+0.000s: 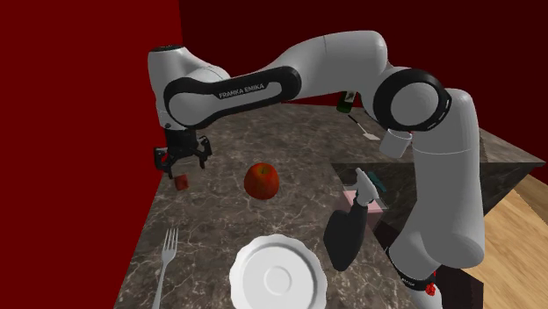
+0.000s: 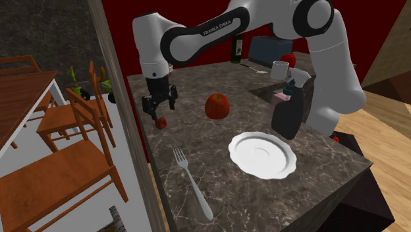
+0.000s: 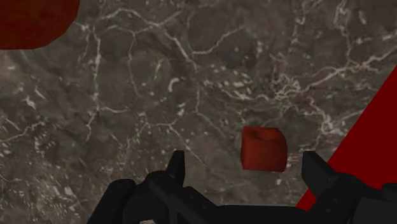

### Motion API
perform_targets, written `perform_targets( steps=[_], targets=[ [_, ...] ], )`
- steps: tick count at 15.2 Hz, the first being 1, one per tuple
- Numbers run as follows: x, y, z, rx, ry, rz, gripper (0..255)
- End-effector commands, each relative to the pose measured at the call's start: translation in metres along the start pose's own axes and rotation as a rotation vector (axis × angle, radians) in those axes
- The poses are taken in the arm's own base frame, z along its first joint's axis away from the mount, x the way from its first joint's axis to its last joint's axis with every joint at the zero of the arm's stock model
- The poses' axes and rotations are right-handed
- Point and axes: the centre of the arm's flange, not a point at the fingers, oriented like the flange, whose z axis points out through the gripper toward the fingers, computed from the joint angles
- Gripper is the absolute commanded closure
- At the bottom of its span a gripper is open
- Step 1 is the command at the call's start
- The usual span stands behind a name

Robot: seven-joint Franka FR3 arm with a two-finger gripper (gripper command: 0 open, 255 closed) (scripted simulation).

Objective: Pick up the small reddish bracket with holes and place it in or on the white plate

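Home kitchen-dining corner: dark marbled surface (image 2: 224, 192) carrying fork (image 2: 191, 181), white plate (image 2: 262, 154), apple (image 2: 217, 105), spray bottle (image 2: 288, 111); wooden chairs (image 2: 66, 179) and table (image 2: 20, 99) alongside, red wall (image 1: 70, 132).

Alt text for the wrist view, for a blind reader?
The open black tool hovers over a small reddish bracket on a dark marbled counter, its fingers apart and not touching it. A rounded red shape, likely an apple, lies farther off.
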Motion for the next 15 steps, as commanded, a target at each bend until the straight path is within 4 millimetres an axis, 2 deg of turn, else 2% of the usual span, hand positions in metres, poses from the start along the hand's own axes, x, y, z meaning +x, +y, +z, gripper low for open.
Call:
perform_targets(
  steps=[1, 4, 11, 12, 15],
  targets=[
    [0.000, 0.000, 0.011, 0.000, 0.000, 0.000, 0],
    [0.000, 0.000, 0.025, 0.000, 0.000, 0.000, 0],
    [0.000, 0.000, 0.025, 0.000, 0.000, 0.000, 0],
    [0.000, 0.000, 0.025, 0.000, 0.000, 0.000, 255],
    [0.000, 0.000, 0.025, 0.000, 0.000, 0.000, 255]
  ],
)
